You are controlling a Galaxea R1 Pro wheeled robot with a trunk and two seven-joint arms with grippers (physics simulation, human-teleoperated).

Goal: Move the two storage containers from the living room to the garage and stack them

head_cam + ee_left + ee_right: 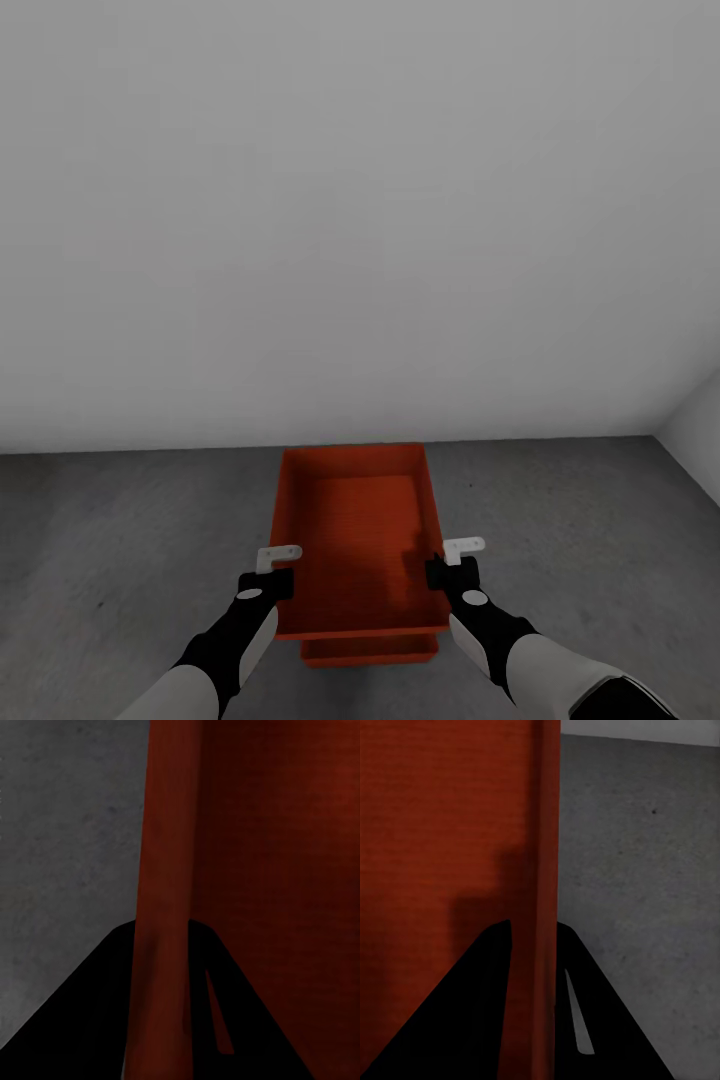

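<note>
An orange-red storage container (355, 530) is held level over the dark grey floor (110, 540) of the garage. My left gripper (270, 580) is shut on its left wall and my right gripper (452, 570) on its right wall. Under its near end the edge of the second storage container (370, 650) sticks out, lying on the floor; whether the two touch I cannot tell. In the left wrist view the container's thin wall (161, 907) runs between my black fingers (75, 1035). The right wrist view has the other wall (544, 870) pinched between the fingers (607, 1035).
A plain white wall (360, 200) stands just beyond the containers. A second white wall (695, 425) meets it in a corner at the far right. Bare grey floor stretches to both sides of the containers.
</note>
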